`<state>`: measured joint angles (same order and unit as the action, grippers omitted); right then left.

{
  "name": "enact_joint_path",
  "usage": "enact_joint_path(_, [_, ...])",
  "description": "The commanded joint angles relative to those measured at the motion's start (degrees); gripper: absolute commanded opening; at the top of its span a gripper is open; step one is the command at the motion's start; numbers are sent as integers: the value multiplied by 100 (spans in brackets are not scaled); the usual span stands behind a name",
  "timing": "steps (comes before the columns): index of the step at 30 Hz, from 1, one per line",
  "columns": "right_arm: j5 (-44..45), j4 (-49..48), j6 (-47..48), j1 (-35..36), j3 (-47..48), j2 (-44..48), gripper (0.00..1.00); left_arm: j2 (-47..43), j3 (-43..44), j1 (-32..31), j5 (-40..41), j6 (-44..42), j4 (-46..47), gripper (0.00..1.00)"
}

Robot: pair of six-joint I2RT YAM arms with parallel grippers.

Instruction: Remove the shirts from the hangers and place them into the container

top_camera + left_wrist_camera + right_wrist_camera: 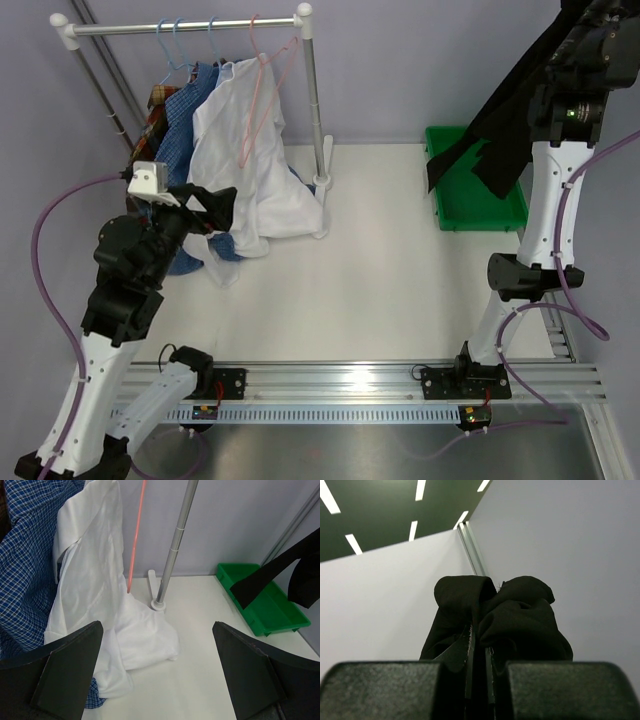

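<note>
Right gripper [479, 645] pinches black shirt [505, 110] over container [470, 207], 2 o'clock; left gripper [155, 630] spread before white shirt [95, 580], 10 o'clock.

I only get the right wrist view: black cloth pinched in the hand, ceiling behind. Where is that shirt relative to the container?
Observer: Top view: the black shirt hangs from the raised right hand, its lower ends above the green container.
Operator: Left hand busy?
Observer: No, the left hand is open and empty, facing the white shirt.
Operator: Other shirts off the rail?
Observer: Not yet: the white shirt and the blue checked shirt hang at the rail, hems heaped on the table.
</note>
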<state>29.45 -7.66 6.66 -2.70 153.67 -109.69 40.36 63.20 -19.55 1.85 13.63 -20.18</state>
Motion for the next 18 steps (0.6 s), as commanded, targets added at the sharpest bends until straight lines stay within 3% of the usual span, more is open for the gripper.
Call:
enact_joint_path(1, [-106, -763, -252, -99, 295, 62, 10, 60, 26, 4, -150, 87, 94, 99])
enact_joint_path(7, [-212, -684, -437, -161, 199, 88, 8, 148, 8, 13, -150, 96, 103, 99])
enact_joint_path(18, [-950, 440, -622, -161, -741, -8, 2, 174, -88, 13, -193, 158, 94, 99])
